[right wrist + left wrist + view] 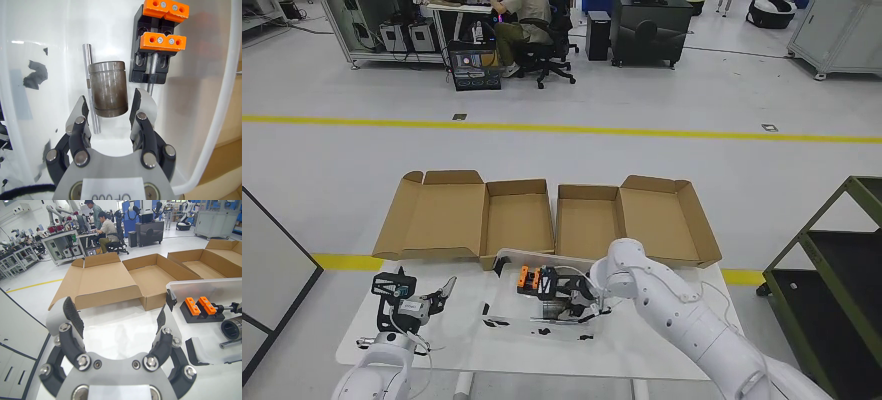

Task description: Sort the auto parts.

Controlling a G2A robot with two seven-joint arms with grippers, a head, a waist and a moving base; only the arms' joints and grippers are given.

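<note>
White counter (457,355) is seen with two open cardboard boxes set side by side along its far edge, left box (467,218) and right box (637,218), flaps folded out. A clear plastic bin (217,113) is placed just in front of the boxes, near mid-counter, and the auto parts are held inside it.

Left pincer (116,306) is held over bare counter on the left side, well apart from the bin, fingers spread, nothing between them. Right pincer (110,98) is inside the bin, fingers spread on either side of the near end of a steel cylinder (107,91). Contact with the pads cannot be told.

A black vise (157,40) with orange blocks is laid just beside the cylinder, screw pointing toward the right pincer. The cylinder is lying on its side. A thin steel rod (87,56) is laid along the cylinder's other side, touching or nearly so, its near end also between the fingers.
</note>
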